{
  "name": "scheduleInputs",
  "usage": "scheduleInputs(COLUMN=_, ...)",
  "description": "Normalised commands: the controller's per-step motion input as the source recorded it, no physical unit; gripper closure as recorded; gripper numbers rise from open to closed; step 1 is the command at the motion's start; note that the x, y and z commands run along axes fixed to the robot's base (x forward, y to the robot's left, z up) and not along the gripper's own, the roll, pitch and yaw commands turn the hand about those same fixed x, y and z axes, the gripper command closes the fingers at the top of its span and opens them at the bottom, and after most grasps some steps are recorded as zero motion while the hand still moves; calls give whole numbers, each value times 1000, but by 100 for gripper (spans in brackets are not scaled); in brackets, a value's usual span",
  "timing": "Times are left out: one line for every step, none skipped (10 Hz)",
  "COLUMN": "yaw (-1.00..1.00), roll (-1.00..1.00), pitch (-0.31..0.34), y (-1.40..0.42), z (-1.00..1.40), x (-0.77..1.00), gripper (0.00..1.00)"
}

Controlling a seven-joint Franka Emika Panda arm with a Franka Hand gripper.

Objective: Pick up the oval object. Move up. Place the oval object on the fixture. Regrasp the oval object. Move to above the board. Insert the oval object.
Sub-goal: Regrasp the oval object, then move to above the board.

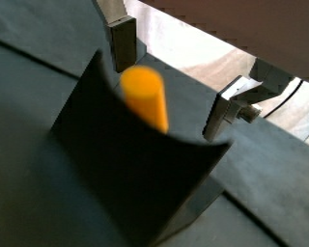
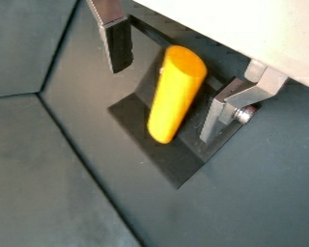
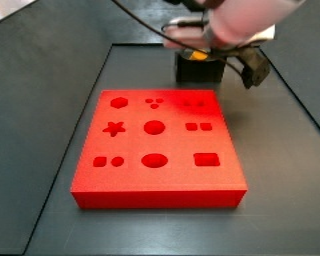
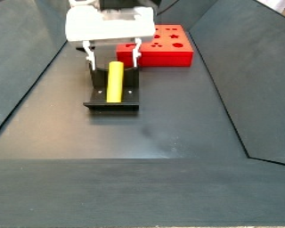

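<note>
On dark floor (image 4: 169, 125): fixture (image 4: 111, 100), oval object (image 4: 114, 78) (gripper (image 4: 110, 55) astride).

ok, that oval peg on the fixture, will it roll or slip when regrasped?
The oval object looks smooth and rigid, so it may be slippery between flat pads. Its rounded section could roll, but it leans in the fixture, which probably steadies it. The gripper straddles it, fingers apart and seemingly not touching.
</note>
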Motion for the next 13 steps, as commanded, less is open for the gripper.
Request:
scheduleInputs(yaw=-37, roll=70, pitch=-22, y=8, z=-370, x=74, gripper=0)
scheduleInputs(yaw=-25, roll=64, pitch=-9, y=5, z=-237, x=69, gripper=0)
scheduleInputs(yaw=-21, roll=54, pitch=7, y=-6, z=-182, x=14, gripper=0)
scheduleInputs(yaw=-16, roll=50, pitch=3, y=-7, z=-180, x=13, gripper=0)
scheduleInputs(yaw=-10, roll=50, pitch=3, y=-6, z=-179, x=13, gripper=0)
scheduleInputs(yaw=-7, roll=50, pitch=3, y=-5, z=-179, x=14, gripper=0)
scheduleInputs(yaw=-6, roll=49, pitch=3, y=-6, z=-179, x=14, gripper=0)
scheduleInputs(yaw=0, roll=0, pitch=0, y=0, z=0, x=0, gripper=100)
scheduleInputs(yaw=-133, roll=-38, pitch=-420, y=-194, z=1000, x=-133, gripper=100)
scheduleInputs(yaw=-148, roll=-34, pitch=-406, y=-191, z=1000, x=-141, gripper=100)
scheduleInputs(yaw=-195, roll=-26, pitch=-366, y=-173, z=1000, x=-149, gripper=100)
scheduleInputs(yaw=-241, roll=-24, pitch=-320, y=-161, z=1000, x=-144, gripper=100)
scheduleInputs(yaw=-269, roll=-21, pitch=-267, y=-156, z=1000, x=-145, gripper=100)
